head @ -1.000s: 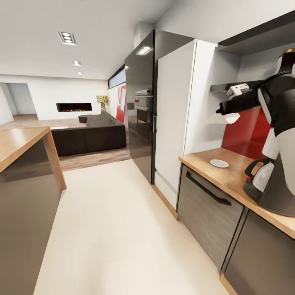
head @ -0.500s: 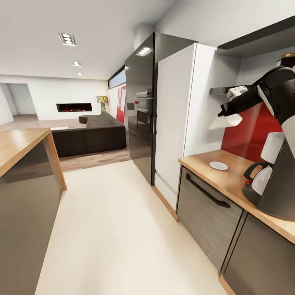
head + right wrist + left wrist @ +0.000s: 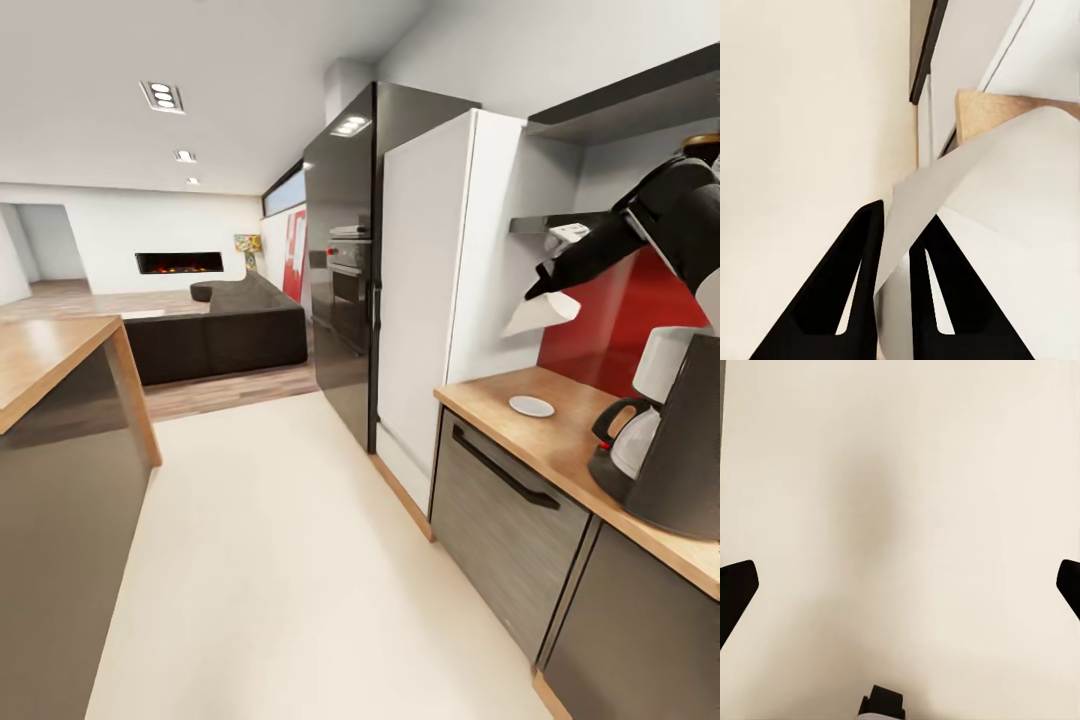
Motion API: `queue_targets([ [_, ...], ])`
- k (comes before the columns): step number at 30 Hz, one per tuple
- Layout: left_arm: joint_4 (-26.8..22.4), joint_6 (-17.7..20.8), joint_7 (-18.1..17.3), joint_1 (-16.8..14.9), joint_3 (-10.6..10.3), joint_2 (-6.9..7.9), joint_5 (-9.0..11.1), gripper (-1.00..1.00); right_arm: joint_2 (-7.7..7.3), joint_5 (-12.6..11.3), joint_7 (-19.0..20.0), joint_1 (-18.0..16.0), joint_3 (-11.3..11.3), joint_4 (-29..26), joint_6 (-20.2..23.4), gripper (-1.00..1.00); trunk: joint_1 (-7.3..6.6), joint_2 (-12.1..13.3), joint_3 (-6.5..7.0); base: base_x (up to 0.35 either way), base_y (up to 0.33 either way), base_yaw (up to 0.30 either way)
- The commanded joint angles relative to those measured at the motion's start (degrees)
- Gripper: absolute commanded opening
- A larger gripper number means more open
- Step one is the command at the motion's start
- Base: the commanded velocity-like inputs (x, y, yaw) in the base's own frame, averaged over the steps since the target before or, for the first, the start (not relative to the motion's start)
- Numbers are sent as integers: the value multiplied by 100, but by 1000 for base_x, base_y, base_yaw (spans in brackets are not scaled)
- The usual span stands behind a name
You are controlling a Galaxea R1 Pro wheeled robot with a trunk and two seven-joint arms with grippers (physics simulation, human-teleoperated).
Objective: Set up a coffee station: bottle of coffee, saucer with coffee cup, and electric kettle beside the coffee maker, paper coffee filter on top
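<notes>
Your right arm (image 3: 650, 225) runs off the picture's edge in the head view and covers part of the shelf (image 3: 560, 222) behind it. A dark bottle top (image 3: 703, 143) just above that arm is mostly hidden, too little to identify. Beside the saucer (image 3: 531, 406), the coffee maker (image 3: 685, 440) is cut off at the edge. In the left wrist view your left gripper (image 3: 900, 585) shows only two dark fingertips (image 3: 735, 592) at the frame's sides.

White paper filter (image 3: 540, 312) (pinched, airborne), saucer (image 3: 531, 406) on counter
</notes>
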Motion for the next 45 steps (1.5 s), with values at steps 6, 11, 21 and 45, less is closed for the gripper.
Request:
queue_targets([
  [6, 4, -3, -1, 4, 0, -3, 56, 100, -9, 51, 72, -4, 28, -10, 22, -100, 0, -4, -6, 132, 53, -99],
  [11, 9, 0, -1, 6, 4, -3, 56, 100, -9, 49, 75, -4, 263, -10, 22, -100, 0, -4, -4, 146, 59, -38],
  [21, 9, -3, -1, 2, 3, 3, 56, 100, -11, 46, 75, -4, 267, -10, 22, -100, 0, -4, -1, 121, 108, -29],
  [45, 14, -1, -1, 2, 4, 6, 56, 100, -11, 42, 84, -4, 267, -10, 16, -100, 0, -4, 50, 21, 18, -163],
])
